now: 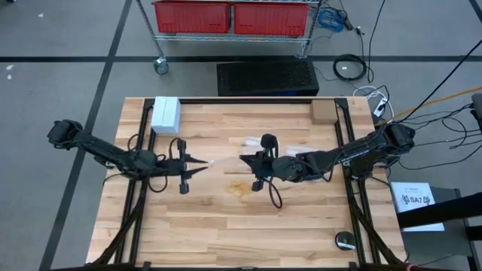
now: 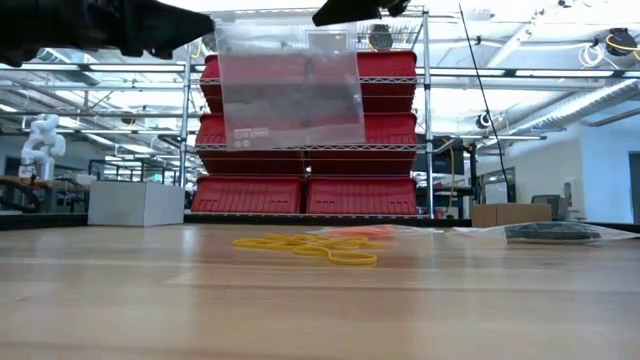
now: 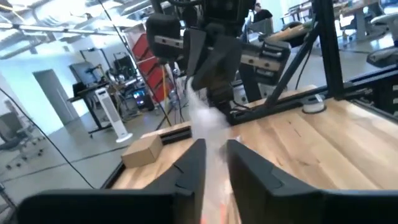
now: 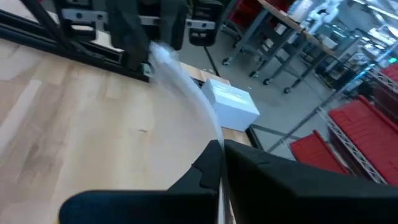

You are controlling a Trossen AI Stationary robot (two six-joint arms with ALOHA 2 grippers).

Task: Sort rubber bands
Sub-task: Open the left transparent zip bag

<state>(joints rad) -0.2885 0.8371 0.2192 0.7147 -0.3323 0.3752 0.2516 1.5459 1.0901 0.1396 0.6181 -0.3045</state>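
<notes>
Lying as thin yellow loops, rubber bands [image 2: 318, 247]; right fingers [image 4: 219, 163] pinch bag [image 2: 290, 88], left fingers [image 3: 214, 163] apart.

Both arms raised mid-table, tips facing; left tool [image 1: 202, 167] slightly parted, right tool [image 1: 245, 159] clamped.

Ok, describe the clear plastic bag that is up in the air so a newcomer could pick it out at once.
Start at the wooden table and look above its middle, between the two arms. There the clear plastic bag hangs, its top edge stretched between the left hand and the right hand. Unlike the yellow rubber bands and the other flat bag lying on the wood, it hangs upright, off the table.
</notes>
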